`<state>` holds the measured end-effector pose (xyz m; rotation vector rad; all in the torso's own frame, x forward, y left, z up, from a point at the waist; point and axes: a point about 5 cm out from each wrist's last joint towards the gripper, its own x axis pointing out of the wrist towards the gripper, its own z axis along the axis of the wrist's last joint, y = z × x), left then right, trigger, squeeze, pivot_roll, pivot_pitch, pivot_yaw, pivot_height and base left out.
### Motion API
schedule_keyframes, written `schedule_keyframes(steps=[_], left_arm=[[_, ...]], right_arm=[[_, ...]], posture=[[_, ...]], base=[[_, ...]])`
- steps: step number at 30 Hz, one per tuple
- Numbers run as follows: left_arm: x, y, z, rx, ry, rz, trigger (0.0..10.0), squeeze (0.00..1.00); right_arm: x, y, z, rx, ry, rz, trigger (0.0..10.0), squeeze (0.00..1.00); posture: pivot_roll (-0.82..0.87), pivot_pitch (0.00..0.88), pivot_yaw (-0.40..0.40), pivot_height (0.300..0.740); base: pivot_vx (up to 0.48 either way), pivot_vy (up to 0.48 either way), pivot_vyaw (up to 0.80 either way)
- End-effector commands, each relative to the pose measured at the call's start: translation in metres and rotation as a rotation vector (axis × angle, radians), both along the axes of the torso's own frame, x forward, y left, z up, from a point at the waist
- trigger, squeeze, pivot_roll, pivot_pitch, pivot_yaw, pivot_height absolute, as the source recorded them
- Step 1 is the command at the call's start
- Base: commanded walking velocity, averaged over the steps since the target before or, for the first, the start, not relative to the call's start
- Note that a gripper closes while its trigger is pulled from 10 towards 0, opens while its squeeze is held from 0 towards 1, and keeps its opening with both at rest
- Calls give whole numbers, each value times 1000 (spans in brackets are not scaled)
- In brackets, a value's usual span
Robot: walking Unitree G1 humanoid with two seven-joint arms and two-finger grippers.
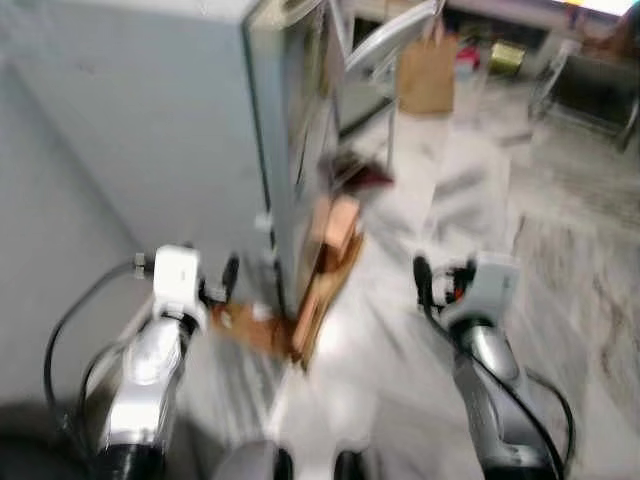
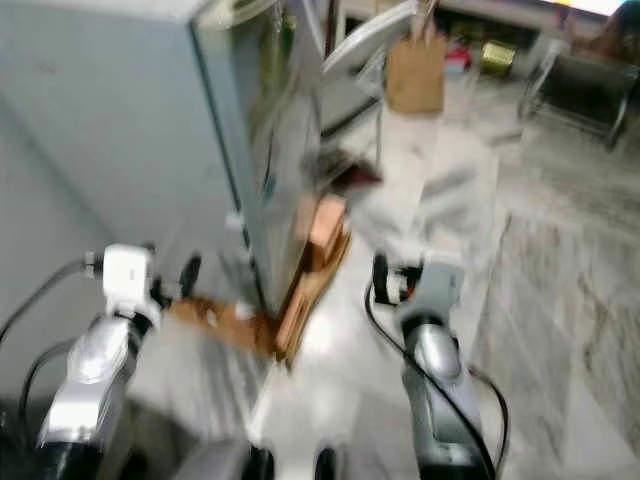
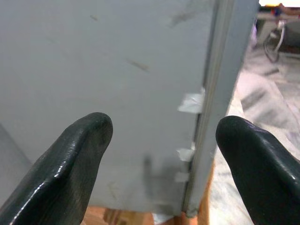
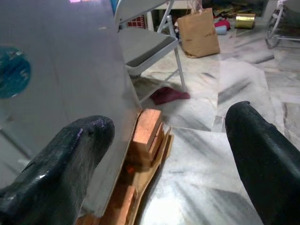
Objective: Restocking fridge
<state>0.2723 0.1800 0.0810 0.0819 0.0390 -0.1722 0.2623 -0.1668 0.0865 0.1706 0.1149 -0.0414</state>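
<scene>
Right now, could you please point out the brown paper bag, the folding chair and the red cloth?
brown paper bag [image 4: 199, 33], right wrist view, front face.
folding chair [image 4: 143, 44], right wrist view, seat.
red cloth [image 4: 168, 95], right wrist view, middle.

Motion blur is smearing both head views, softening the grey fridge [image 1: 150, 130] and the marble floor [image 1: 560, 260]. Daylight is coming from the far right, blowing out a top corner. The wrist views are staying sharper, with soft sheen glinting on the black fingertips [image 3: 79, 154].

Head cameras look down, blurred, at the fridge [image 1: 190, 130] corner; both wrist cameras face it from close by, the right one also seeing the paper bag [image 4: 199, 33]
</scene>
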Motion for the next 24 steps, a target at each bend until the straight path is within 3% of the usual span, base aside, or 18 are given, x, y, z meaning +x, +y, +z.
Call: schedule_keyframes(steps=[1, 12, 19, 24], left_arm=[[-4, -4, 2, -23, -7, -23, 10000, 0], [-13, -6, -1, -41, 11, -32, 10000, 0], [-12, -10, 0, -46, 11, -33, 10000, 0], [-10, -5, 2, -16, -1, 26, 10000, 0]], right_arm=[[-4, -6, -1, -12, 6, -20, 10000, 0], [-5, -3, -4, -3, 13, -19, 10000, 0], [-3, -5, -1, -5, 2, -18, 10000, 0], [-2, -4, -1, -4, -2, -16, 10000, 0]], posture=[[40, 86, -37, 740], [45, 75, -33, 740], [46, 74, -34, 740], [46, 78, -33, 740]], base=[[251, 0, -800], [360, 0, -724], [350, 0, 0], [0, 0, 0]])
